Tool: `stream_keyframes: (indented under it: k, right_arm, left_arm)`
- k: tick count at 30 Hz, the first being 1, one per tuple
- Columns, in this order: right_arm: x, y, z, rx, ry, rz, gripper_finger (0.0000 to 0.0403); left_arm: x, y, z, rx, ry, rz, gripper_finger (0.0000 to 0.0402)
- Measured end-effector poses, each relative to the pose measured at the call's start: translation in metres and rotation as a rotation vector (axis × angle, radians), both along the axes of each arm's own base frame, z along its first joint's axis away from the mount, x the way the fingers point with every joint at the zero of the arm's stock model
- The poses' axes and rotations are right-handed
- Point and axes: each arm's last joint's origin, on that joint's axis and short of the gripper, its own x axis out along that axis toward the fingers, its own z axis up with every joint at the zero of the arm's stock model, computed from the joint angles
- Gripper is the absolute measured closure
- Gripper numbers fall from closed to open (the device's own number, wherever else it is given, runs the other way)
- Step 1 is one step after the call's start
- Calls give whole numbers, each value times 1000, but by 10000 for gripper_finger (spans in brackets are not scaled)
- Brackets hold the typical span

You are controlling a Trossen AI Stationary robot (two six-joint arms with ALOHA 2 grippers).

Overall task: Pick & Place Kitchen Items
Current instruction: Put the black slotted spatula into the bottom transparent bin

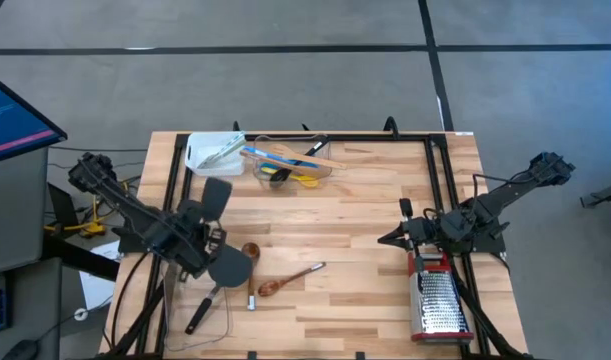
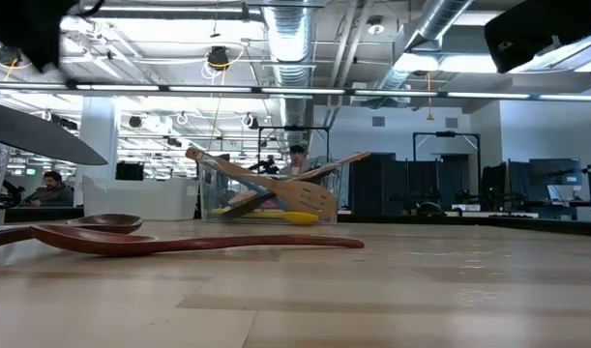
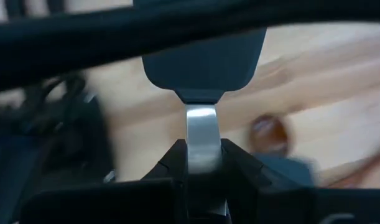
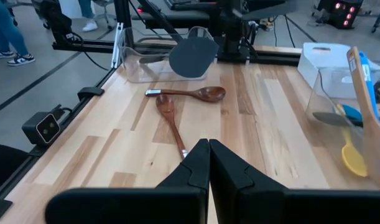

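My left gripper (image 1: 203, 238) hovers over the table's left side, shut on a dark grey spatula (image 1: 217, 196) whose blade (image 3: 202, 62) points toward the far edge. A second dark grey spatula (image 1: 230, 266) has its handle in a clear tub (image 4: 137, 62) near the front left and its blade out over the rim. Two wooden spoons (image 1: 290, 279) (image 4: 205, 93) lie flat on the table beside it. Several more utensils stick out of a clear tub (image 1: 285, 165) at the back. My right gripper (image 1: 393, 238) hangs shut above the table's right side, holding nothing. My left gripper pinches the spatula's steel neck (image 3: 202, 134), just below the blade, between its two fingers. The fingers slant down from above and lie across the neck. The blade is lifted clear of the table; the gripper hides the handle.
A steel box grater with red trim (image 1: 440, 300) lies beside my right arm near the front right. A white tray (image 1: 213, 150) sits at the back left next to the far tub. Black rails (image 1: 440, 200) run along the table's sides. Bare wood lies in the middle.
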Motion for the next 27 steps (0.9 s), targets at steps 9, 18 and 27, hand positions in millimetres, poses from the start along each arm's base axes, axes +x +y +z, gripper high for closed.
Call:
stream_keyframes:
  k: [9,18,27]
  right_arm:
    - [0,0,-1,19,8,-7,403]
    - [-1,-1,-3,37,35,-18,403]
    - [12,6,4,100,-71,-25,403]
  left_arm:
    - [-28,-9,-34,-2,50,77,355]
    - [-33,-23,-39,-20,5,24,353]
    - [-40,-29,-38,35,-28,-83,360]
